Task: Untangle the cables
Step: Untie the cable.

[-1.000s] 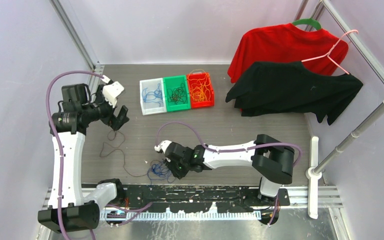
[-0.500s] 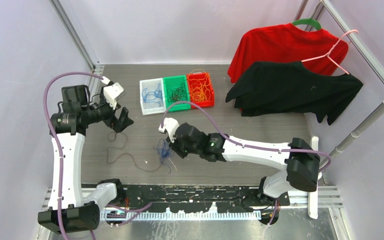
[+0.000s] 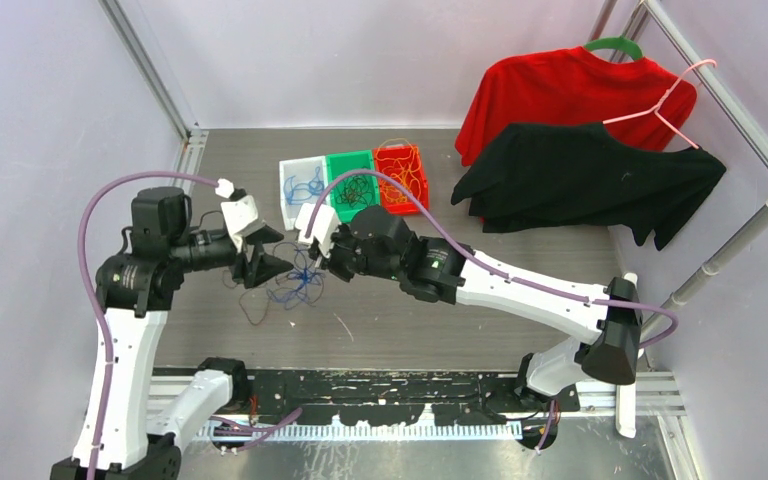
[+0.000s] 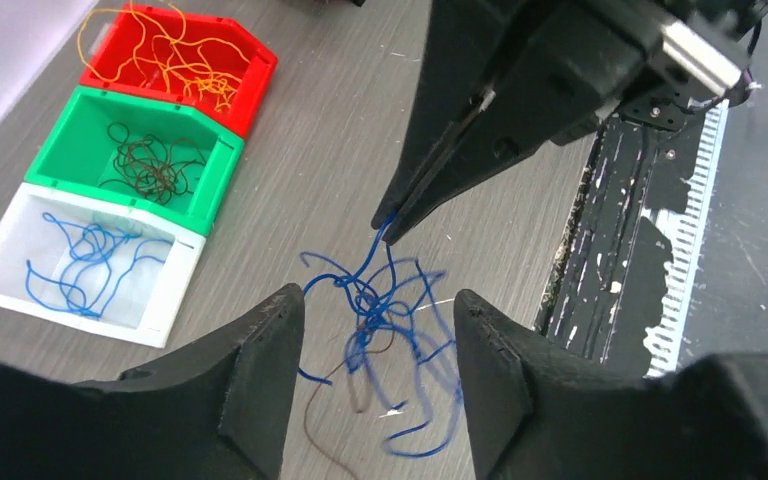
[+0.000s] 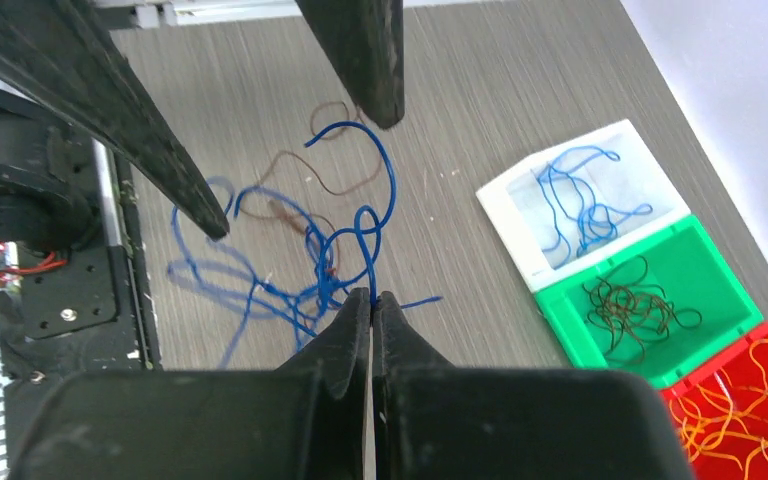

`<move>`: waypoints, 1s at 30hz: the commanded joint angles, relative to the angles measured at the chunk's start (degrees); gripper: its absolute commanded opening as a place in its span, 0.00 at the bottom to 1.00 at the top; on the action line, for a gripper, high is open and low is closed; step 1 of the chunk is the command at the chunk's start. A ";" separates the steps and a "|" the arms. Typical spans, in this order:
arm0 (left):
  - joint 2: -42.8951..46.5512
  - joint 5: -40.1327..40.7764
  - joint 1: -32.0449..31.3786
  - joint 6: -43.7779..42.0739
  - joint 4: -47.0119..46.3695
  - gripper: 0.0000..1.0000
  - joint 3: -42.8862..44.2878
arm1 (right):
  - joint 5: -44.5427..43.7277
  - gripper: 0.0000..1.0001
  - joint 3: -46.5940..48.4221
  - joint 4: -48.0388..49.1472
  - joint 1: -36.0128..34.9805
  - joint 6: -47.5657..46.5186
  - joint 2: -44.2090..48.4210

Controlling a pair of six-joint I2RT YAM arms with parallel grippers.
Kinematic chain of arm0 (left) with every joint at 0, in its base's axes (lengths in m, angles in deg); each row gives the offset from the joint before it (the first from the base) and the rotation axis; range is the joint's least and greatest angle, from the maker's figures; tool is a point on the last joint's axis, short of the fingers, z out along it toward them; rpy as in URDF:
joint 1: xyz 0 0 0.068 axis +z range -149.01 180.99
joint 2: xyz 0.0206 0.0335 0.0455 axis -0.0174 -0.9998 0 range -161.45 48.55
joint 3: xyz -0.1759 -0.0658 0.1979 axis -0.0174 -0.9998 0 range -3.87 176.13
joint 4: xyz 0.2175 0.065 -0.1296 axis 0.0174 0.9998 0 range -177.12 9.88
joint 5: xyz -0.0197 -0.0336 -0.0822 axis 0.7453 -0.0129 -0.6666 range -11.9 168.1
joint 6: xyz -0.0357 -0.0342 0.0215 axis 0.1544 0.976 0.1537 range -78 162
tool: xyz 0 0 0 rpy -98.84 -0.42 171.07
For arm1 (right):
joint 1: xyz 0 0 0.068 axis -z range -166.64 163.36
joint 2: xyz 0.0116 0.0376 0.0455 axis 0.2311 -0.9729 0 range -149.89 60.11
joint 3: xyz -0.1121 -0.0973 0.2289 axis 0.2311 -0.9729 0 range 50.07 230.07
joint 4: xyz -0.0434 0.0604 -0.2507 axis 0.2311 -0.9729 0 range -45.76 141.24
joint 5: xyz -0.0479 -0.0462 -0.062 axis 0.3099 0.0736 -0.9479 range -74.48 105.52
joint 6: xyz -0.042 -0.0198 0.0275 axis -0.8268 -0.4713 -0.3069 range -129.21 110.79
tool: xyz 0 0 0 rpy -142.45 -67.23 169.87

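Pincer tips of the right gripper (image 5: 371,297) are pressed flat together on one strand of the blue cable clump (image 5: 310,260), which hangs in loose loops from that pinch over the grey table (image 3: 520,250), near its middle and just in front of the row of bins. The clump's lower loops are blurred in the left wrist view, so whether they touch the table cannot be told. A dark brown cable (image 5: 335,180) threads through the clump and trails off it in a thin loop on the table. The left gripper (image 4: 378,300) faces the right one from the other side. Its two black fingers (image 4: 260,370) are spread apart, one on each side of the clump, and no contact with any strand shows. Behind the grippers three small bins sit touching in a row. The white bin (image 4: 160,320) holds blue cables (image 4: 80,265), the green bin (image 4: 215,190) holds dark brown cables (image 4: 150,165), and the red bin (image 4: 255,95) holds orange cables (image 4: 170,50), one of which arcs above its far rim. At the far right of the table a red T-shirt (image 3: 560,90) and a black T-shirt (image 3: 580,175) hang on a rack, well apart from the cables.
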 commanded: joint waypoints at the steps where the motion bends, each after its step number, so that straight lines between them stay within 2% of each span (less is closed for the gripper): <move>1: 2.87 -2.15 -0.74 -0.53 -4.46 0.55 -2.08 | 5.39 0.01 2.80 1.78 0.31 0.08 1.09; 8: 5.84 -1.51 -2.13 -4.01 -7.92 0.46 -4.80 | 13.20 0.01 3.21 3.00 0.79 3.96 1.57; 12: 4.71 -1.27 -3.84 -10.15 -2.05 0.39 -3.63 | 16.04 0.01 4.04 2.94 1.36 5.17 0.90; 15: 4.30 0.15 -5.39 -10.68 -1.14 0.32 -3.40 | 16.69 0.01 4.61 3.27 1.48 5.97 0.25; 21: 3.15 4.61 -8.02 -14.19 2.15 0.11 -2.83 | 17.83 0.01 4.67 3.83 2.07 7.21 0.09; 25: 4.47 5.80 -8.02 -11.30 -3.70 0.00 -4.66 | 18.50 0.01 4.08 4.40 2.16 7.98 0.66; 30: 7.51 11.22 -7.98 -2.15 -16.95 0.00 -6.93 | 17.39 0.02 -0.17 8.63 4.51 12.49 3.11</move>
